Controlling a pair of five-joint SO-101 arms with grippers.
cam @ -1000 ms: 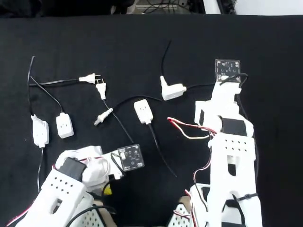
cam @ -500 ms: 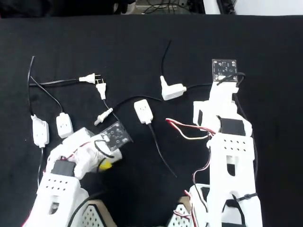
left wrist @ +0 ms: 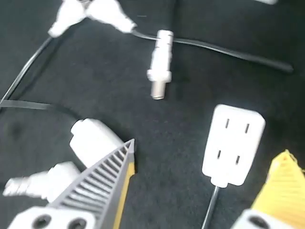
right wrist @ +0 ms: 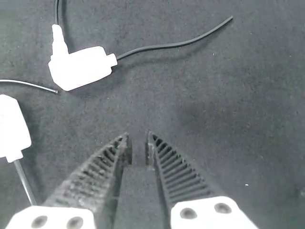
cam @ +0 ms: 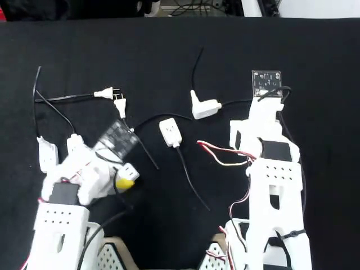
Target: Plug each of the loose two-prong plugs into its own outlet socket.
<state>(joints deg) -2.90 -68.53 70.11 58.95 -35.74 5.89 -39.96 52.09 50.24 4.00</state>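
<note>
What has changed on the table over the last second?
The left arm swung forward and to its left; its open left hand now hangs over a white outlet block near a loose plug. Nothing was grasped or released. The right hand barely shifted; plugs and outlets lie as before.

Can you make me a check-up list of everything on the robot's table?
Surface: black cloth, flat.
Job's things: one plug lies loose beside a socket; two more plugs farther back; another socket seems to have a plug in.
Clutter: nothing seen.
Grippers: left gripper open, empty, near the socket; right gripper slightly open, empty, over bare cloth.
Cables: black cords curl across the cloth; red and white wires hang on the right arm.
Surroundings: tangled wires beyond the far edge.
</note>
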